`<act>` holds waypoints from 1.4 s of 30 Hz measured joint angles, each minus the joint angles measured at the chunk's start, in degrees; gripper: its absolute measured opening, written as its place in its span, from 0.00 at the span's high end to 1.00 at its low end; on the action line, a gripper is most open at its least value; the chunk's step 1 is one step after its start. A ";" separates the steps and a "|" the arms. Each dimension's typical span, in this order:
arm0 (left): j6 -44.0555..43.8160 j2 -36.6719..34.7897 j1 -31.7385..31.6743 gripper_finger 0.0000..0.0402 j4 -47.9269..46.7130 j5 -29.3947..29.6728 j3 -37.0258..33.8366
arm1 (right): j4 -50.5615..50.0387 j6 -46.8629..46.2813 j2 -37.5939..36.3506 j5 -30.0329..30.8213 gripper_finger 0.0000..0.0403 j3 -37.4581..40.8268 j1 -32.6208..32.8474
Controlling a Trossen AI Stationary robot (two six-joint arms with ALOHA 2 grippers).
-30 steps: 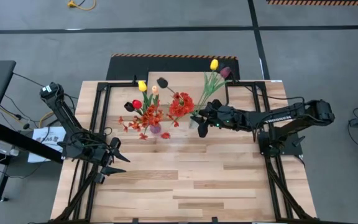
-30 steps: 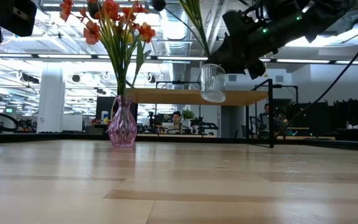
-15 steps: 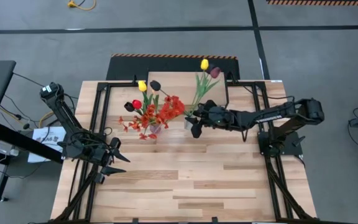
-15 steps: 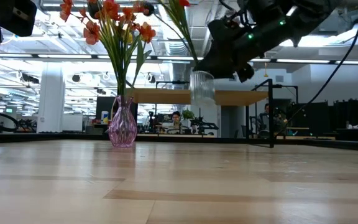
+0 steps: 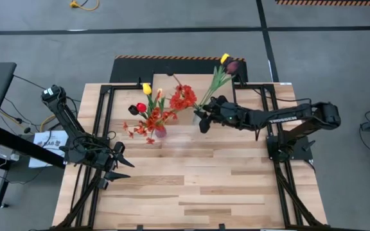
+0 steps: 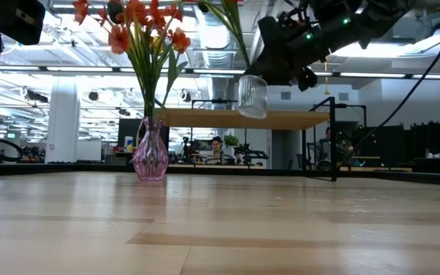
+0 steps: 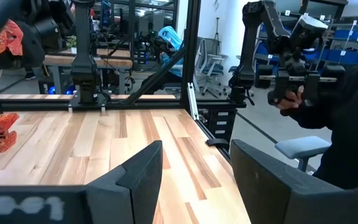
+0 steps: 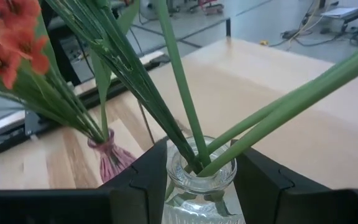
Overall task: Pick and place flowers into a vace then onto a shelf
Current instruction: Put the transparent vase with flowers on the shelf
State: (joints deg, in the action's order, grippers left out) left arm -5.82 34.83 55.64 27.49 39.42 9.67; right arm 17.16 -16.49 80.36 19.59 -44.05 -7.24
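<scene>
Right gripper (image 5: 200,119) reaches in from 3 o'clock toward table centre, jaws clamped on the neck of a clear ribbed glass vase (image 6: 252,96). In the low view the vase hangs clear of the tabletop (image 5: 191,186), tilted, its base about level with the shelf top. The right wrist view shows both fingers (image 8: 138,180) pressed against the glass rim, green stems crossing inside it.

Flowers in the held vase: tulip stems fanning toward 12–1 o'clock, yellow head (image 5: 224,58) and dark maroon head (image 5: 232,65) over the shelf (image 5: 188,82), which stands at the table's 12 o'clock edge.

Pink glass vase (image 6: 150,154) stands upright on the tabletop at roughly 10–11 o'clock of centre, just beside the held vase in the high view. It carries orange-red sprays (image 5: 149,122), a yellow tulip (image 5: 147,88) and a red one.

Left gripper (image 5: 117,163) waits raised at 8 o'clock, jaws apart, holding nothing.
</scene>
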 joint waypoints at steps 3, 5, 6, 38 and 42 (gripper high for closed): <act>0.00 0.02 0.00 0.56 0.00 0.02 0.00 | -0.03 0.44 -1.36 0.07 0.65 0.00 -0.01; 0.00 0.02 0.00 0.56 -0.01 0.02 0.00 | -0.01 0.70 -2.29 0.04 0.65 0.00 -0.01; 0.00 0.01 0.00 0.56 -0.02 0.02 0.00 | -0.05 1.13 -2.71 0.04 0.65 0.00 0.01; -0.90 0.00 0.00 0.56 -0.22 0.00 0.00 | -3.24 3.43 -8.60 2.78 0.65 -0.03 -0.01; -0.90 0.02 0.00 0.56 -0.23 0.00 0.00 | -3.42 3.41 -7.61 1.14 0.65 -1.21 -0.03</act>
State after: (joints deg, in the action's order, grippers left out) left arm -6.72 34.85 55.64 27.25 39.42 9.67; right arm 13.73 -13.08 72.76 20.73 -45.26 -7.27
